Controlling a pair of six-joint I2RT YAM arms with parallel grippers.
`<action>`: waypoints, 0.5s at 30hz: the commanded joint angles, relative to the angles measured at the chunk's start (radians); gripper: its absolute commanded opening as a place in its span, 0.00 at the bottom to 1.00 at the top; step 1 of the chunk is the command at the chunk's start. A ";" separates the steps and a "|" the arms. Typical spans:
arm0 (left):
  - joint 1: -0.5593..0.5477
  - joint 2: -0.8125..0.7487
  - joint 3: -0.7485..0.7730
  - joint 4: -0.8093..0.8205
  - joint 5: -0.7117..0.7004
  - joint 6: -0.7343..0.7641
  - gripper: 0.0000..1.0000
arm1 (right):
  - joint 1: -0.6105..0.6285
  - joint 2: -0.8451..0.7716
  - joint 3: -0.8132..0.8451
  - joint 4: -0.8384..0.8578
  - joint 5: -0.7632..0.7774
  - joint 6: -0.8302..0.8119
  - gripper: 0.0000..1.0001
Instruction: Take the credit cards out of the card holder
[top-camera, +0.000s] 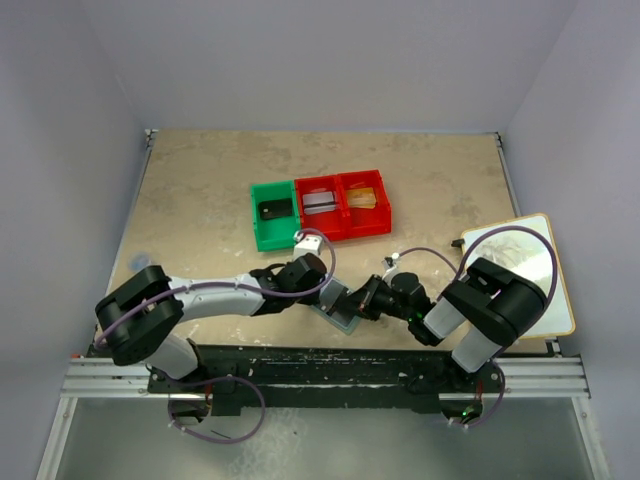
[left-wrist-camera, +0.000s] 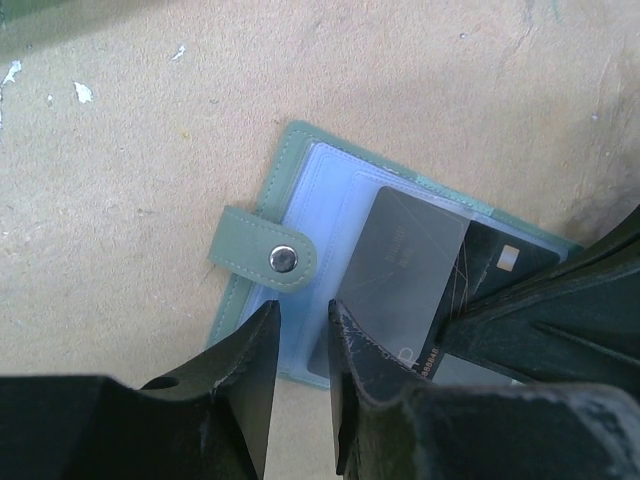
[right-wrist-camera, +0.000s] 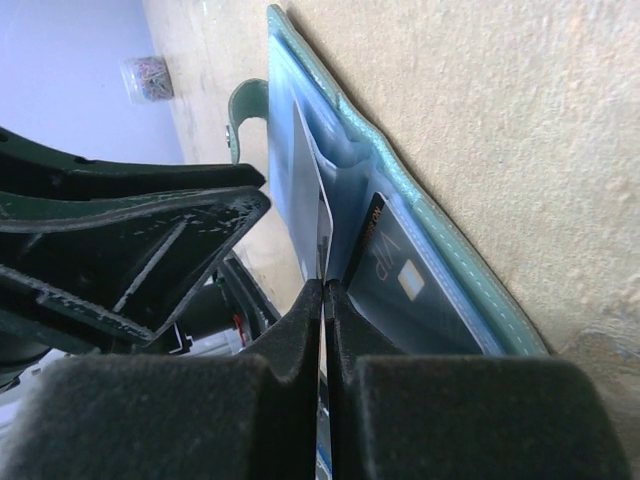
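**One card half out, another pocketed**

Near the table's (top-camera: 200, 180) front edge, the card holder (left-wrist-camera: 330, 190) lies open between the arms. The right gripper (right-wrist-camera: 325, 300) pinches the grey card (left-wrist-camera: 405, 270), which sits partly out of its sleeve. The left gripper (left-wrist-camera: 303, 325) hovers over the holder's edge, jaws narrowly apart, gripping nothing visible. A dark card (left-wrist-camera: 505, 262) is still sleeved. Beyond stand the green bin (top-camera: 272, 215) and red bins (top-camera: 345, 205).

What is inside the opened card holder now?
Inside the card holder, a grey card sticks partly out of a sleeve, pinched by the right jaws. A dark card with a chip sits in the next sleeve. Whether more cards lie behind them is hidden.
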 joint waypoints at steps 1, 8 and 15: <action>0.002 -0.067 -0.004 0.036 -0.011 -0.007 0.23 | 0.005 -0.014 -0.003 -0.020 0.003 -0.005 0.02; 0.001 -0.110 -0.049 0.198 0.153 -0.024 0.27 | 0.005 -0.006 -0.001 -0.020 0.013 0.000 0.03; 0.001 -0.021 -0.068 0.216 0.139 -0.067 0.26 | 0.006 -0.008 0.008 -0.025 0.010 -0.002 0.03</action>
